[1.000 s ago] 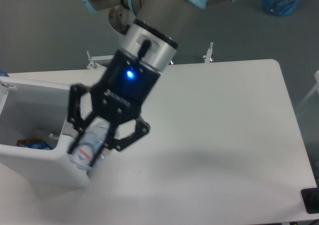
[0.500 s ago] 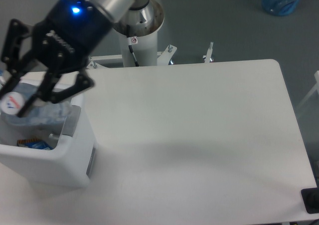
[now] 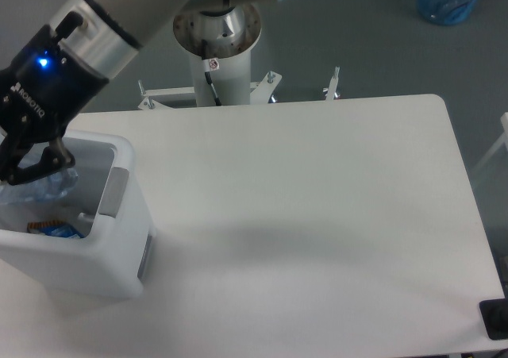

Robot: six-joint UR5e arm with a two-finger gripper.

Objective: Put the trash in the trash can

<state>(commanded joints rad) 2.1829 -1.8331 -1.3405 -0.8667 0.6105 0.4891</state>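
Claw [image 3: 32,163] w/ blue LED low over the open top of the trash can [image 3: 119,239], fingers clamped on crushed clear bottle [image 3: 44,185], bottle just inside the can's rim, colored scraps [image 3: 54,229] on can's bottom, can at white counter's [image 3: 317,199] left edge

Gripper [image 3: 32,167] over open trash can [image 3: 119,239] at table's [image 3: 317,215] left edge, fingers closed around clear bottle [image 3: 44,185]; colored scraps inside.

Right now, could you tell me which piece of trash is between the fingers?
The clear bottle, held over the bin; the orange-blue wrapper lies loose inside.
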